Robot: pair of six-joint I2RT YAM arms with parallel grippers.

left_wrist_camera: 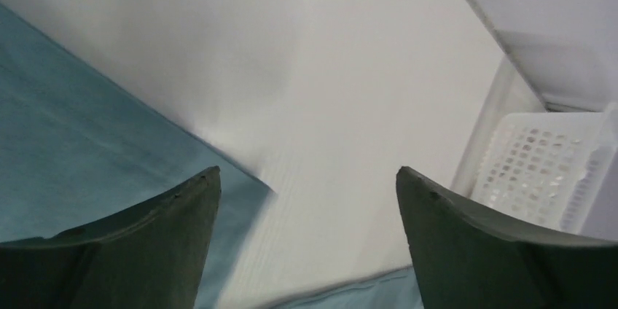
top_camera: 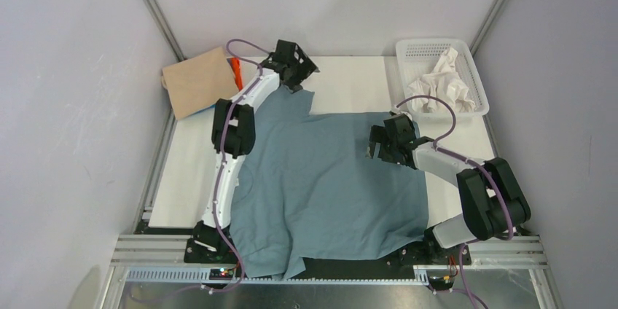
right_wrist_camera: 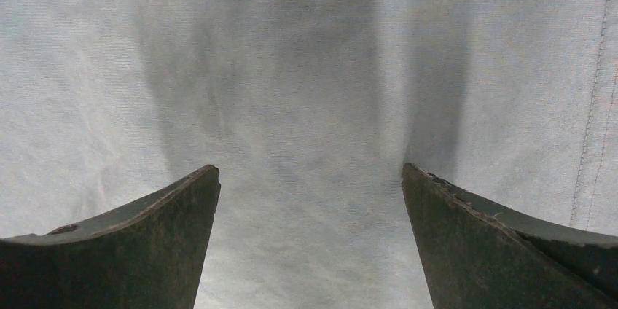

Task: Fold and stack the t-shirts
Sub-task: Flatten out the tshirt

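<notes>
A large slate blue-grey t-shirt lies spread flat over the middle of the table, its near side hanging over the near edge. My left gripper is open and empty at the shirt's far left corner; in the left wrist view the gripper hangs over bare table with shirt cloth beside it. My right gripper is open and empty just above the shirt near its far right edge; the right wrist view shows the gripper over the cloth. A folded tan shirt lies at the far left on an orange one.
A white mesh basket at the far right holds a crumpled pale cloth; it also shows in the left wrist view. Grey walls enclose the table on three sides. Bare white tabletop lies between the shirts and the basket.
</notes>
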